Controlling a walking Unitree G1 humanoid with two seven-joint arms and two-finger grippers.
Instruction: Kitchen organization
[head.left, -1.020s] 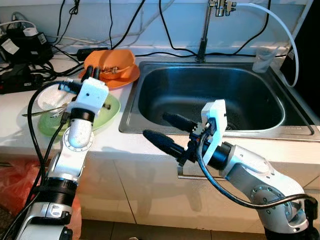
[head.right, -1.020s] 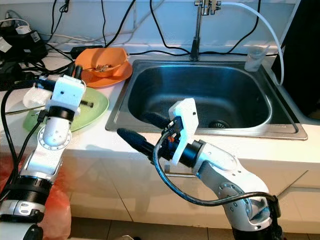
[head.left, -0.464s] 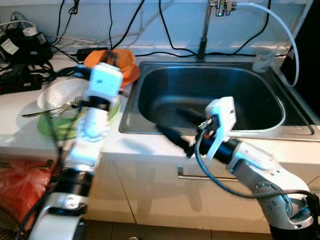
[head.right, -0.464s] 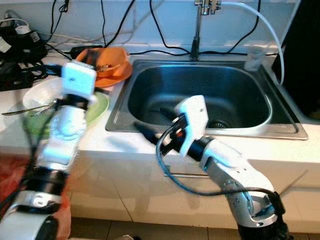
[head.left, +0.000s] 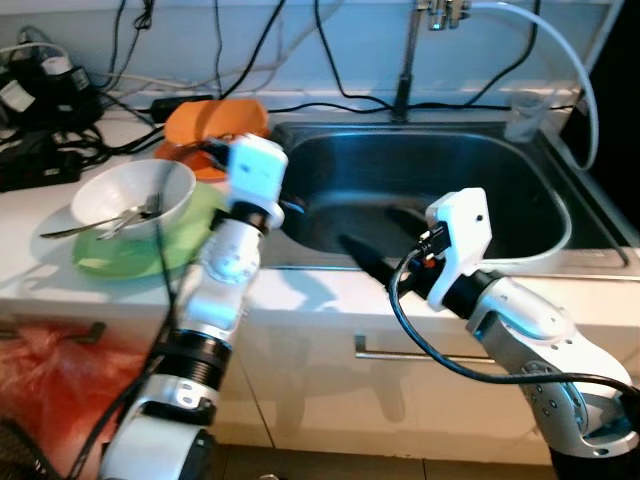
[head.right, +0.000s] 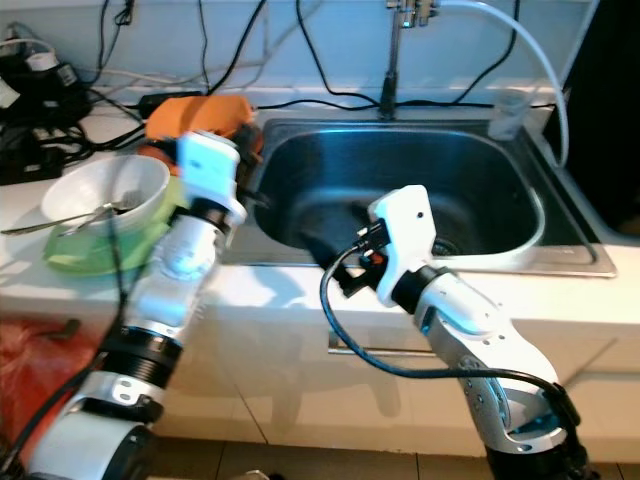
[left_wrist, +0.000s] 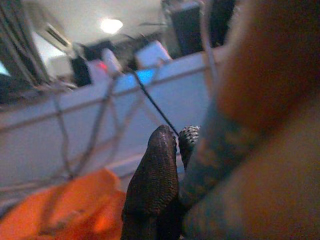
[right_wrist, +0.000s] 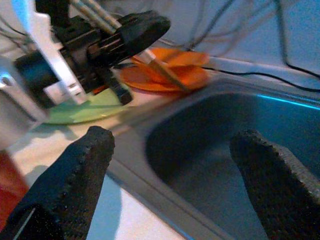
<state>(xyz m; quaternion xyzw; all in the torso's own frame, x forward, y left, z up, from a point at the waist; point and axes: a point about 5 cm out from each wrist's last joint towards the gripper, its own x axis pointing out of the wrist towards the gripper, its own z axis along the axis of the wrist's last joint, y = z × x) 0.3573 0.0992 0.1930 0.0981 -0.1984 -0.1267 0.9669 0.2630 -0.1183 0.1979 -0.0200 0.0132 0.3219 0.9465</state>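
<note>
Chopsticks (right_wrist: 160, 67) grasped in the clenched left end effector (right_wrist: 137, 30) above the sink (head.left: 560, 245) edge; right end effector (right_wrist: 175, 165) is released.

We reach our left arm forward with our left gripper (left_wrist: 167, 150) pinched closed, while our right gripper (right_wrist: 175, 165) stretches ahead with its fingers spread wide apart.
</note>
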